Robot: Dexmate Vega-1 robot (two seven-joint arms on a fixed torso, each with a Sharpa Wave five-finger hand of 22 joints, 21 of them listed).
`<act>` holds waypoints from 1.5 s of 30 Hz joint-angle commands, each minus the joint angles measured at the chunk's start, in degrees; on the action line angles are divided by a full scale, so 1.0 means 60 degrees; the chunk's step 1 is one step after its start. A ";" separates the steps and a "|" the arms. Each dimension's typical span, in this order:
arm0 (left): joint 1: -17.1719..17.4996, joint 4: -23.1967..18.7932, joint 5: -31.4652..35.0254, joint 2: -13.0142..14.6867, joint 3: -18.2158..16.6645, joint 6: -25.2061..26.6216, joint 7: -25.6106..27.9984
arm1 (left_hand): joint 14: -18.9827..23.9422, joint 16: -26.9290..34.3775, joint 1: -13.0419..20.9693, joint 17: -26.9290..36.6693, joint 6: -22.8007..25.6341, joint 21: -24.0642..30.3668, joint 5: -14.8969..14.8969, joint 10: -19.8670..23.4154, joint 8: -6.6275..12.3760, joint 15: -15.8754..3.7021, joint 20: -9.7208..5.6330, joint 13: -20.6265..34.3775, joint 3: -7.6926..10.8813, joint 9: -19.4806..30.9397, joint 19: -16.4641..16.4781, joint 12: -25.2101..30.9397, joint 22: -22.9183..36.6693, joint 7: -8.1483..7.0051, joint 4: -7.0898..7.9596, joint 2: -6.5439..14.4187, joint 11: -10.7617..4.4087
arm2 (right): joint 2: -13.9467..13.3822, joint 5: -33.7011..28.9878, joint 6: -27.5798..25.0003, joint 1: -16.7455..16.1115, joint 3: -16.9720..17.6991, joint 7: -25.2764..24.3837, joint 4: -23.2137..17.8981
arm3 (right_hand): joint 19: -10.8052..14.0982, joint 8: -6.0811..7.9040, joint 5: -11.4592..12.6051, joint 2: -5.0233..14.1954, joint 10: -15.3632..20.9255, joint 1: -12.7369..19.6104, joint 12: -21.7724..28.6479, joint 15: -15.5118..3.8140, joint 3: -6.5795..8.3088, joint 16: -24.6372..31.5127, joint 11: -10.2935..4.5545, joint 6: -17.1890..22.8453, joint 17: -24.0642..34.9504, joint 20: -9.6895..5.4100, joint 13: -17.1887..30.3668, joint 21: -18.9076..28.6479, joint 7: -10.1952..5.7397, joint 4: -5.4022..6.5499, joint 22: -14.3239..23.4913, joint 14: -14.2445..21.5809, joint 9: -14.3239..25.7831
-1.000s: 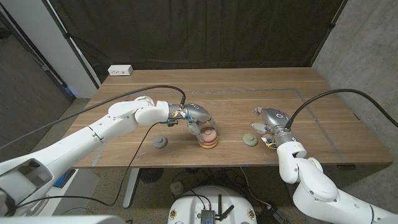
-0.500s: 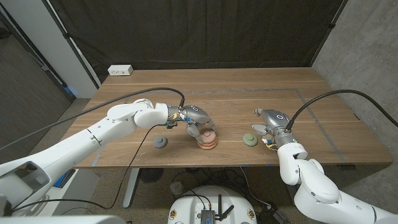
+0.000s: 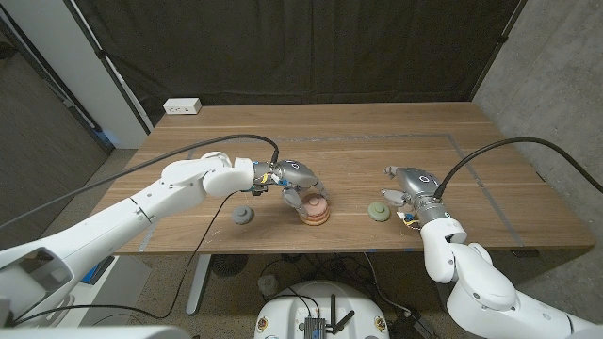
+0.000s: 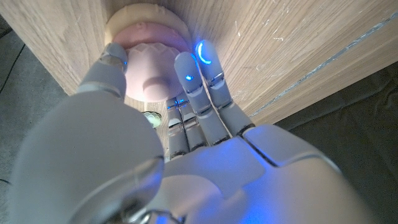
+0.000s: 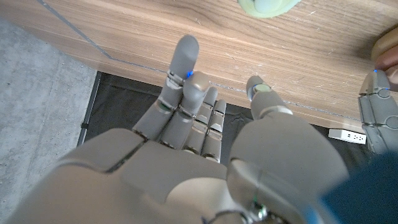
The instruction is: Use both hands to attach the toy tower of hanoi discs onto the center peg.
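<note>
The pink disc (image 3: 317, 203) is sitting on top of the stack (image 3: 316, 217) near the desk's (image 3: 377, 160) front edge, where it was a second ago. The left hand (image 3: 294, 185) is remaining curled over it, fingers (image 4: 189, 71) touching the disc; its arm is shifting only slightly, suggesting seating is in progress. The grey disc (image 3: 244, 217) and green disc (image 3: 379, 211) are still waiting unstacked. Farther right, the right hand (image 3: 407, 185) is staying open, holding nothing.

Stack of discs (image 3: 316, 210) near table (image 3: 358, 155) front edge, middle. Left hand (image 3: 294, 179) on stack from behind-left. Loose disc (image 3: 244, 217) left of stack. Another disc (image 3: 379, 211) right of stack, right hand (image 3: 411, 184) just beside it. Power strip (image 3: 182, 106) at far left corner.
</note>
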 commanded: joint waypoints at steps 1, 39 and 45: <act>0.0081 -0.0155 0.0200 0.0062 -0.0040 0.0147 0.0071 | -0.0169 -0.0063 -0.0204 0.0014 -0.0128 -0.0069 0.0016 -0.0085 -0.0051 -0.0571 -0.1186 0.0019 0.0127 0.0004 -0.0133 -0.0026 -0.0014 -0.0004 0.0215 0.0009 -0.0106 | -0.0085 0.0111 -0.0043 -0.0036 0.0020 -0.0111 -0.0112 | 0.0024 -0.0025 0.0036 0.0066 0.0062 -0.0023 -0.0015 -0.0376 0.0072 0.0013 0.0002 0.0048 0.0042 -0.0664 0.0016 0.0007 -0.0006 -0.0018 0.0027 -0.0043 0.0042; -0.0177 -0.0674 0.0591 0.0152 0.0058 0.0580 -0.0978 | -0.1345 -0.0346 -0.1139 -0.0009 -0.2587 -0.0612 -0.0162 -0.2766 -0.0181 -0.0548 -0.0899 0.0227 -0.0272 -0.0096 -0.0840 -0.0071 -0.0015 0.0246 0.0282 -0.0419 0.0463 | -0.0215 0.0825 -0.0029 0.0120 0.0013 -0.0456 -0.0169 | 0.0087 -0.0056 0.0028 0.0074 0.0090 -0.0052 -0.0029 -0.0374 0.0105 0.0068 0.0100 0.0028 0.0050 -0.0666 0.0025 0.0030 0.0011 -0.0029 0.0025 0.0013 0.0048; -0.0011 -0.0849 0.0373 0.0322 -0.0193 0.0762 -0.0918 | -0.1358 -0.0339 -0.1221 -0.0005 -0.2517 -0.0632 -0.0177 -0.2680 -0.0106 -0.0549 -0.0879 0.0216 -0.0294 -0.0107 -0.0814 0.0007 -0.0019 0.0271 0.0307 -0.0403 0.0514 | -0.0251 0.0833 -0.0010 0.0153 -0.0020 -0.0492 -0.0174 | 0.0092 0.0046 0.0031 0.0054 0.0005 -0.0085 -0.0090 -0.0373 0.0115 0.0099 -0.0184 0.0293 0.0066 -0.0666 -0.0023 0.0027 -0.0048 -0.0028 0.0022 0.0033 0.0067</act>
